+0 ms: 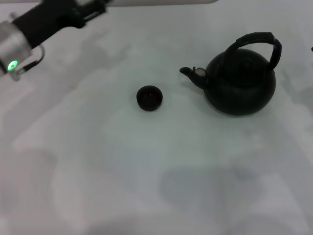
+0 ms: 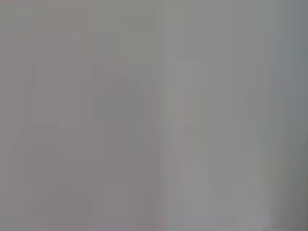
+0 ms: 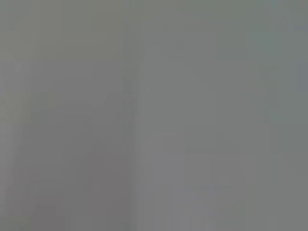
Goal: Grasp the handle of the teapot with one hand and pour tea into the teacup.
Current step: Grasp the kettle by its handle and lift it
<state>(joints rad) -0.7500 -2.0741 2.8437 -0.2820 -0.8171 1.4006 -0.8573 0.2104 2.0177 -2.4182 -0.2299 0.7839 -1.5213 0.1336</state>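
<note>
Right now the teapot (image 1: 239,83) stands upright on the white table (image 1: 98,161) at about two o'clock from the middle of the head view, its black arched handle (image 1: 259,41) rising over the lid and its short spout (image 1: 188,72) pointing toward nine o'clock. The teacup (image 1: 149,98) sits apart from it, near the spout side, roughly at nine o'clock from the pot and a little lower in the view; its inside looks dark, and whether it holds tea cannot be told.

Nothing grips the handle. The left arm (image 1: 44,24) reaches in at the ten o'clock corner, black with a silver-white wrist section and a small green light, well apart from both cup and pot. Its gripper (image 1: 93,7) lies at the top edge near eleven o'clock, and how its jaws stand cannot be told. From there the teapot lies far off toward four o'clock and the teacup toward five o'clock.

The right gripper does not show in the head view. Both wrist views give only a plain grey blur.
</note>
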